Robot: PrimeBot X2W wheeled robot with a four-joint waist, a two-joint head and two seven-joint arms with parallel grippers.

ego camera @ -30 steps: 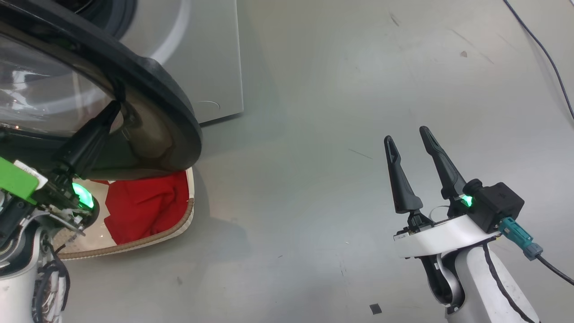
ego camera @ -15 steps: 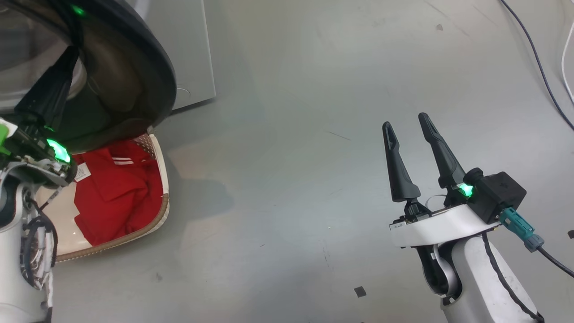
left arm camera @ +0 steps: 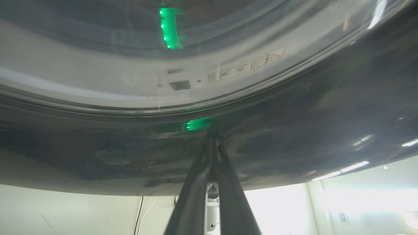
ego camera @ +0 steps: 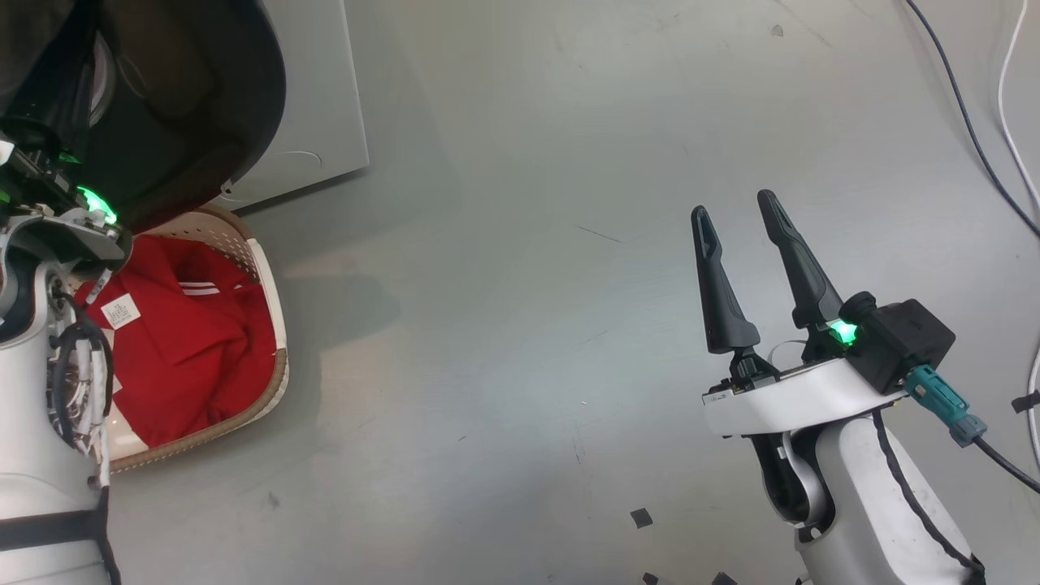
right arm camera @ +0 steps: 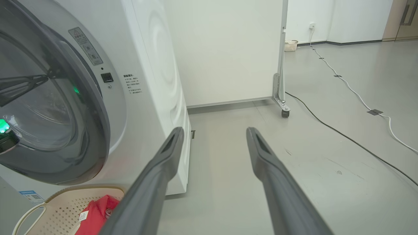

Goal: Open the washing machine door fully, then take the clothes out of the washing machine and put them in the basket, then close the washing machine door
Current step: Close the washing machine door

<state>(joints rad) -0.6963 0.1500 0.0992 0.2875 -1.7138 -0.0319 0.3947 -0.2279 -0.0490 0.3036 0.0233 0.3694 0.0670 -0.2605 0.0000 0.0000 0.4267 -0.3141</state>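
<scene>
The left gripper point(left arm camera: 211, 139), jaws pinched together, touches the rim of the hard, slippery-looking washing machine door point(left arm camera: 294, 130); right gripper point(ego camera: 735, 213) jaws wide.

The left tool point(left arm camera: 211, 139), pinched together, touches the washing machine door point(left arm camera: 310, 114).

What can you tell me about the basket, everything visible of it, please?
The basket is cream plastic with perforated walls, a brown woven-look rim and a pale loop handle. It stands upright on the grey floor, close before the washing machine, and holds red clothes with white stripes and a small white tag.
</scene>
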